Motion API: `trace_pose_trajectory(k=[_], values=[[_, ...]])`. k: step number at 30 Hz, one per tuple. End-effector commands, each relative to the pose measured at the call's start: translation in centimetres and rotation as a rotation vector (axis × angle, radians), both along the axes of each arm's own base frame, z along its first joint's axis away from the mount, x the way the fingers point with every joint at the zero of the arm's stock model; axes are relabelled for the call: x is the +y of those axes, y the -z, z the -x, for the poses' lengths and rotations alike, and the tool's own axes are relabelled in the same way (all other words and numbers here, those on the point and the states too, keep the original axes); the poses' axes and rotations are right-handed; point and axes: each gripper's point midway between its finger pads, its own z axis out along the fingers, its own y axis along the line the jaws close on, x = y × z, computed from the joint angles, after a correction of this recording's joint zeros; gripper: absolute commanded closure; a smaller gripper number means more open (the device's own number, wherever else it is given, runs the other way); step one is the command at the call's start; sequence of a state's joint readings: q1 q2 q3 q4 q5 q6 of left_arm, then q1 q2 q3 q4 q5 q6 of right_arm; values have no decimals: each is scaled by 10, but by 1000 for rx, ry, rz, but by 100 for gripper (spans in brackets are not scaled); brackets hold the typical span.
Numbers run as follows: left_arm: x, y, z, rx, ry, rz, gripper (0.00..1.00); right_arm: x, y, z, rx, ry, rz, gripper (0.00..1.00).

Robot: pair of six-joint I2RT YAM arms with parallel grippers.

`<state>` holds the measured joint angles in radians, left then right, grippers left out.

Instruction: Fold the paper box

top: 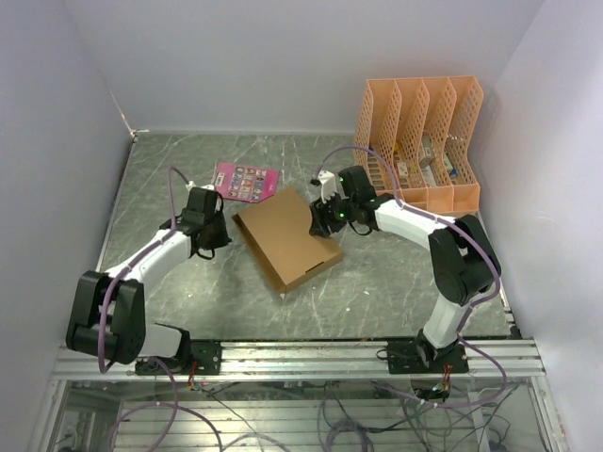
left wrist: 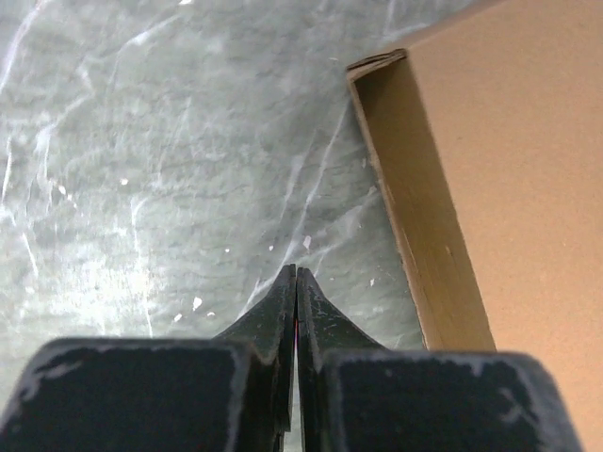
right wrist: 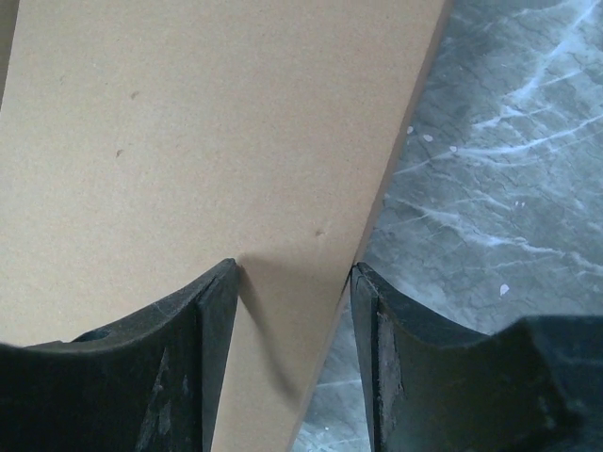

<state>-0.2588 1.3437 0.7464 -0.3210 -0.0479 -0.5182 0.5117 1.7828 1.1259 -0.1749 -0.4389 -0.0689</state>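
The left arm (top: 155, 256) and right arm (top: 405, 219) are built of white links and black joints. A purple cable (top: 354, 148) is looped behind each pair of scuffed black jaws.

The paper box (top: 285, 237) is plain brown corrugated cardboard, folded up into a shallow rectangular shape with its broad, unprinted top panel facing upward. It lies flat on the grey marbled counter (top: 377, 292), about midway across it. It is turned diagonally, so one corner points toward the near edge and the opposite corner toward the back. A low side wall shows along its near right edge. In the left wrist view a long side wall stands upright on the counter, shaded darker than the top, with layered cardboard edges at its far corner. In the right wrist view the top panel is smooth apart from a few small dents.
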Motion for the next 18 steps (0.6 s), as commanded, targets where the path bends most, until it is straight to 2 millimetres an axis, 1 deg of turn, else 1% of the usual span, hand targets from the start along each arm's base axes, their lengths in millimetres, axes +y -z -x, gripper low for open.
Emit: trace_pose_trajectory(k=[1, 3, 4, 6, 7, 9, 10, 11, 13, 15, 16, 18], values=[[-10, -13, -17, -49, 231, -49, 93, -14, 36, 33, 131, -117, 92, 50], [-20, -8, -23, -38, 363, -60, 93, -11, 36, 32, 137, -160, 86, 49], [-30, -9, -23, -46, 431, -35, 93, -9, 36, 31, 141, -174, 83, 48], [-48, -19, -17, -93, 541, 18, 93, -5, 30, 26, 150, -186, 65, 47], [-57, -26, -11, -128, 583, 21, 93, -3, 27, 26, 152, -191, 55, 46], [-75, -42, 7, -193, 641, 11, 93, -11, 19, 15, 146, -158, 33, 43], [-90, -50, 21, -220, 670, 27, 93, -14, 15, 12, 144, -148, 19, 42], [-96, -58, 29, -252, 666, 52, 93, -15, 12, 12, 145, -141, 6, 40], [-116, -67, 59, -288, 674, 112, 93, -19, 5, 12, 140, -136, -17, 36], [-127, -75, 83, -326, 669, 154, 93, -22, -3, 14, 122, -134, -40, 32], [-128, -85, 93, -362, 654, 166, 92, -24, -10, 15, 101, -133, -52, 30], [-133, -95, 113, -397, 649, 197, 93, -29, -20, 16, 58, -133, -65, 29]])
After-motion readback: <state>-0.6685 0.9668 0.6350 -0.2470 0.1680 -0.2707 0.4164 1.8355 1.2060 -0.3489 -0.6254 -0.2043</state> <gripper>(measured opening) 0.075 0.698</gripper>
